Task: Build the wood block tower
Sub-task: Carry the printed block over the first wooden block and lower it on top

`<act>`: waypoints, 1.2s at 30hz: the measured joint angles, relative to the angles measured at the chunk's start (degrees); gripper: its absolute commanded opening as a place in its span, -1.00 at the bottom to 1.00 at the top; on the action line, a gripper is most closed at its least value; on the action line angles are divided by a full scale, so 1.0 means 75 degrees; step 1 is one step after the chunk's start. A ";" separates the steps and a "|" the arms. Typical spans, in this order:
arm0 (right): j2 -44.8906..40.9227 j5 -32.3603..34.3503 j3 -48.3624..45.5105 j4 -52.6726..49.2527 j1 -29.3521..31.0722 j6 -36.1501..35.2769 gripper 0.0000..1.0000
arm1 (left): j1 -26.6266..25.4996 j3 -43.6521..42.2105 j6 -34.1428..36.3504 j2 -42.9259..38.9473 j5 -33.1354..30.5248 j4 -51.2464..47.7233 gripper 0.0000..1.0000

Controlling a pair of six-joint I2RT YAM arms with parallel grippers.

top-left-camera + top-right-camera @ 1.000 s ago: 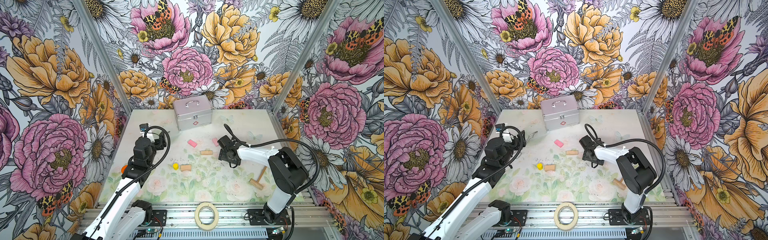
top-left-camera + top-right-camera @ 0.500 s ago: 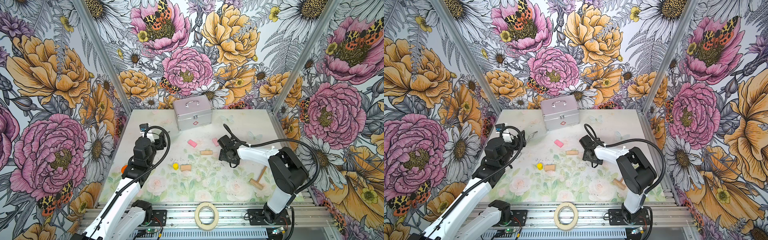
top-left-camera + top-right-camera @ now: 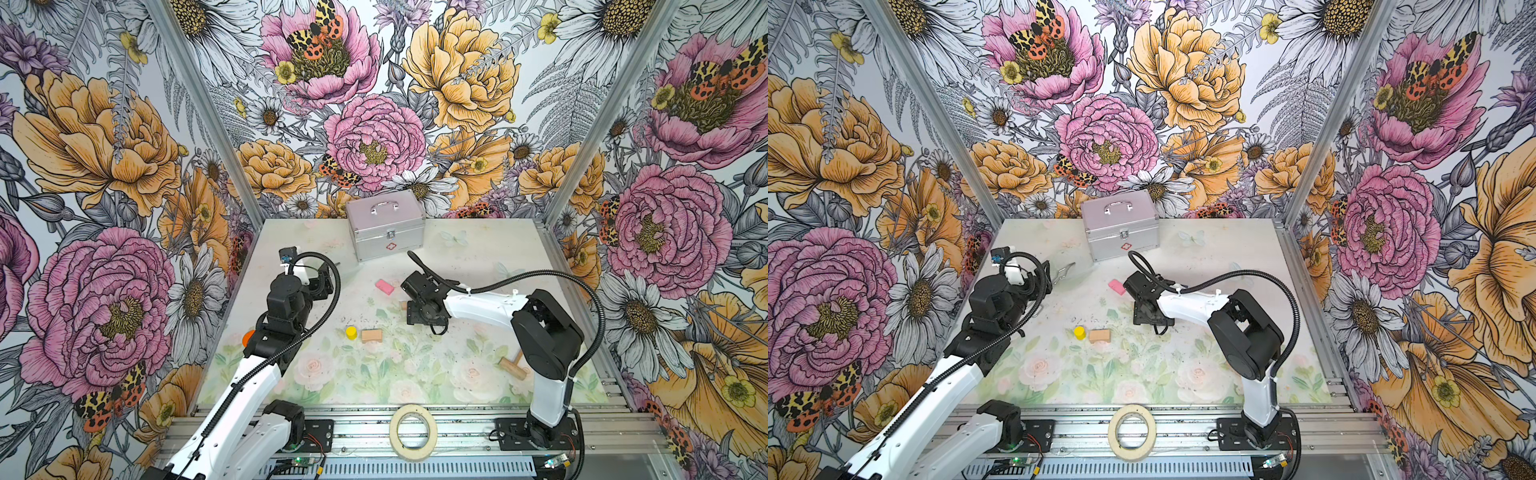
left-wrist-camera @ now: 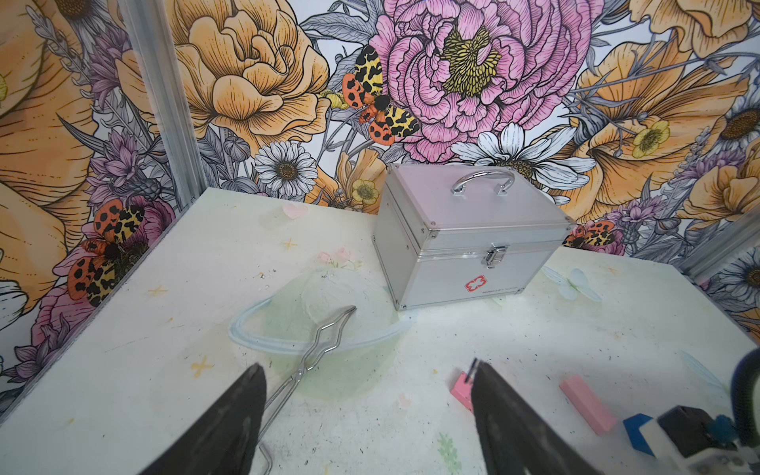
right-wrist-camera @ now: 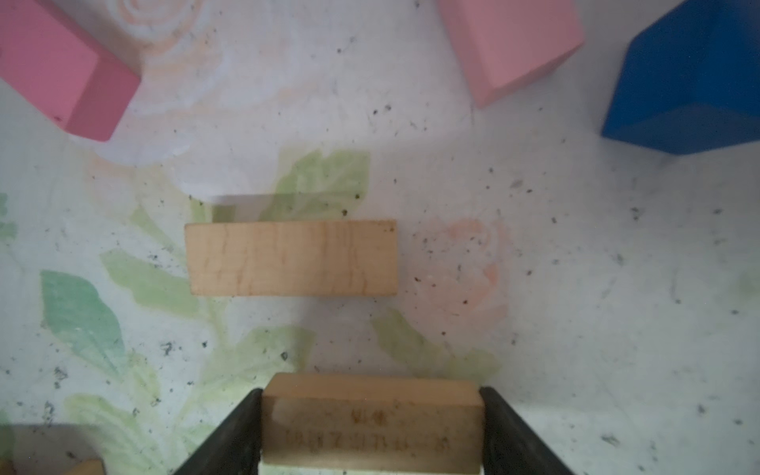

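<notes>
You cannot read the blurred dark print on the tan wood brick [image 5: 372, 423] clamped in the right gripper [image 5: 370, 397]. The small blue block [image 5: 695, 74] and two pink bricks [image 5: 61, 70] run off the wrist view's edge.

Front mat [image 3: 374, 374] open; silver case [image 3: 386, 226] blocks back-ctr, yellow cylinder [image 3: 351, 332] mid, mallet [image 3: 513, 365] front-right

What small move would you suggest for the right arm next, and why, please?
Probably lift straight up a little: the right gripper has its fingers against both ends of one tan wood brick, and the second tan wood brick lies free just ahead for stacking.
</notes>
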 measured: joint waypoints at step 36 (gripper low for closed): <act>0.1070 0.0137 0.1419 -0.0399 0.0163 -0.0204 -0.31 | 0.0000 -0.0009 0.0023 0.0000 0.0000 0.0000 0.59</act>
